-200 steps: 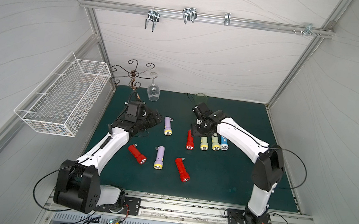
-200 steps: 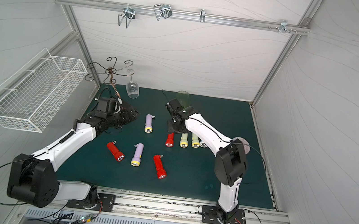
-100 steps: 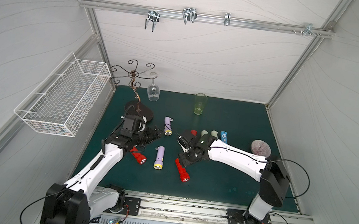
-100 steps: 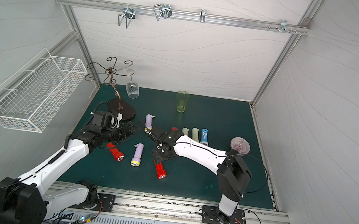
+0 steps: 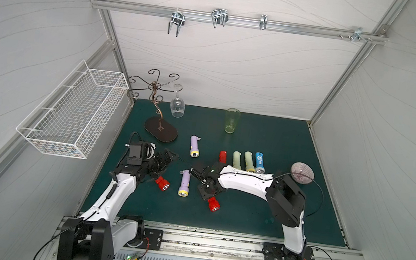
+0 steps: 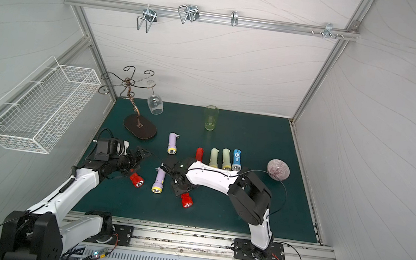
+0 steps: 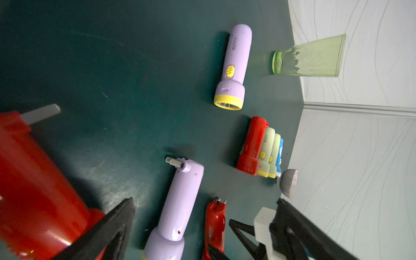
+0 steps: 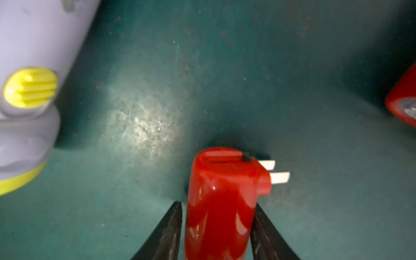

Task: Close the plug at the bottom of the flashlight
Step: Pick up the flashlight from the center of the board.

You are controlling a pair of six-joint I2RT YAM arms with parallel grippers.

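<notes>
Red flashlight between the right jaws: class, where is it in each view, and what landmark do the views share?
Both top views: red flashlight, head showing, right of the front purple flashlight.
Left wrist: red flashlight beside that purple flashlight, prongs out.
Right wrist: red flashlight close-up, prongs out.
Landmark: purple flashlight.

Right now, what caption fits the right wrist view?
Right gripper flanks a red flashlight whose plug prongs stick out above green mat.

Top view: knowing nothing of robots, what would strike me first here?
Bright flashlights lie scattered on the dark green mat. A white left arm and right arm reach in among them. The right one's jaws flank a red flashlight whose two metal prongs stick out.
</notes>
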